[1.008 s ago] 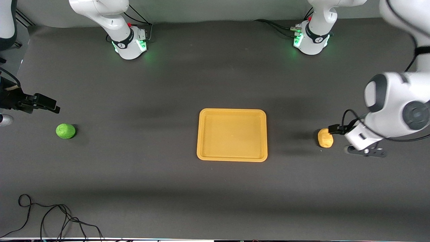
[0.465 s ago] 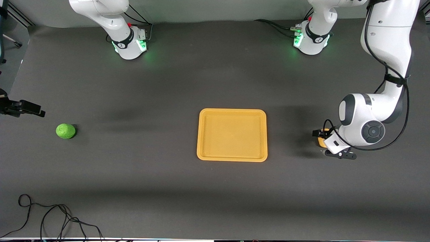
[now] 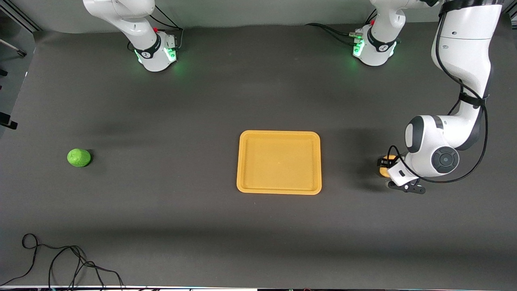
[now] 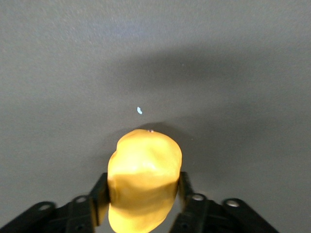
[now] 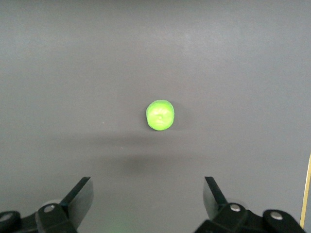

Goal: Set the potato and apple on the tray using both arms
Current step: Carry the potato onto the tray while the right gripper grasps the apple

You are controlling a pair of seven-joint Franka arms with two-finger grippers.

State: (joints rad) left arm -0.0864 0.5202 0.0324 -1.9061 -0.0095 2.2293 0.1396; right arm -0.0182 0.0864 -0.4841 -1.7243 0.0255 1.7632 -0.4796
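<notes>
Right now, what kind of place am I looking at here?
Likely a robotics lab bench: two Franka arms bolted to a table under dark matting, loose cables along its edge, and toy food, an apple and potato, as props.

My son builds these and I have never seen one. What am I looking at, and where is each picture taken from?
Two white robot arms stand at a dark table. The big picture looks down from a high camera facing them. On the table lie a yellow-orange tray, a green apple toward the right arm's end, and a potato toward the left arm's end. The other two pictures come from wrist cameras. The left gripper has its fingers on either side of the potato, on the table. The right gripper, open, hangs over the apple.
</notes>
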